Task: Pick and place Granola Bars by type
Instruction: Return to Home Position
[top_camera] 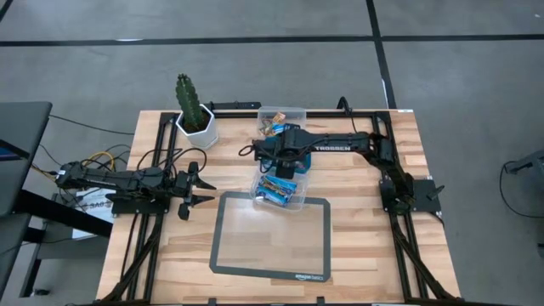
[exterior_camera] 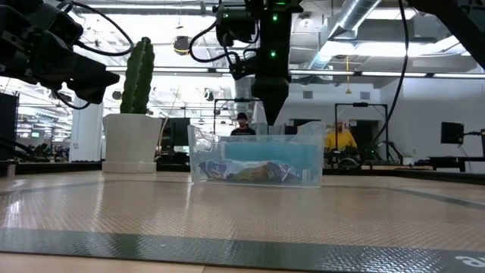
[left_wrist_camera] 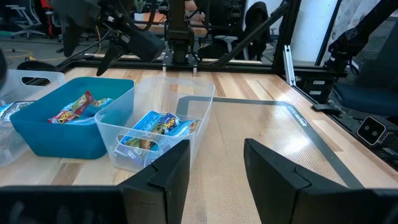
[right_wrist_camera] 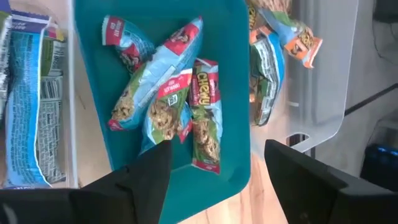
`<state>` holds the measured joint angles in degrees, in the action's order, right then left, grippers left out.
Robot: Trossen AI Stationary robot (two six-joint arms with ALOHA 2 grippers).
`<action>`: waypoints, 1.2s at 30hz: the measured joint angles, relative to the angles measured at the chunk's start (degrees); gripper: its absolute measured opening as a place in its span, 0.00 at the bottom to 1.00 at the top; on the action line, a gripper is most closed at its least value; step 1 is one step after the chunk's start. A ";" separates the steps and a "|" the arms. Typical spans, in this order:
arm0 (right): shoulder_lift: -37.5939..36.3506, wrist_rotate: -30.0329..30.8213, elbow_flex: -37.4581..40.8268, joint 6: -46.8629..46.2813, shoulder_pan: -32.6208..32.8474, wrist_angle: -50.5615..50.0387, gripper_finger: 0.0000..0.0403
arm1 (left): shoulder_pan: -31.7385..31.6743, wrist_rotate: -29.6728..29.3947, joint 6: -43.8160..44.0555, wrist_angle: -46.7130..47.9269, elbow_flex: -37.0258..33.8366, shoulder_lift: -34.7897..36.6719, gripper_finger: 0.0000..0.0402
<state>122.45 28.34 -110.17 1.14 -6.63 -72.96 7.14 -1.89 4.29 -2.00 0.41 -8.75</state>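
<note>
a: so where do we see the red bars (right_wrist_camera: 166,93)?
b: piled in the blue bin (right_wrist_camera: 234,115). our right claw (right_wrist_camera: 217,163) hangs above it, spread wide, empty; left claw (left_wrist_camera: 215,149), also spread and empty, sits well away from the bin.

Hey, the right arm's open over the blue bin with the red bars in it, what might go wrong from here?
1. The right pincer hangs open just above the blue bin. Pulling away sideways before rising might clip the rim and shove the bin.
2. The clear bin holding blue bars stands right beside it, so a knock might shift that too.
</note>
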 joint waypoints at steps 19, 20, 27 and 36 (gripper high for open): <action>-41.53 -12.14 51.07 -5.91 12.92 38.68 0.62 | 0.00 -0.02 0.00 0.00 -0.01 0.00 0.36; -44.40 -13.13 54.60 -7.05 13.44 41.36 0.62 | 0.00 0.00 0.00 0.01 -0.01 0.00 0.36; -61.79 -21.43 78.03 -11.60 16.96 64.75 0.62 | 0.00 0.00 0.00 0.00 -0.01 0.00 0.36; -70.70 -27.17 95.67 -13.18 19.34 89.31 0.62 | 0.00 0.00 0.00 0.00 -0.01 0.00 0.36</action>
<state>51.75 1.16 -14.50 -12.04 12.70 16.35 7.14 -1.89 4.29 -2.00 0.40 -8.75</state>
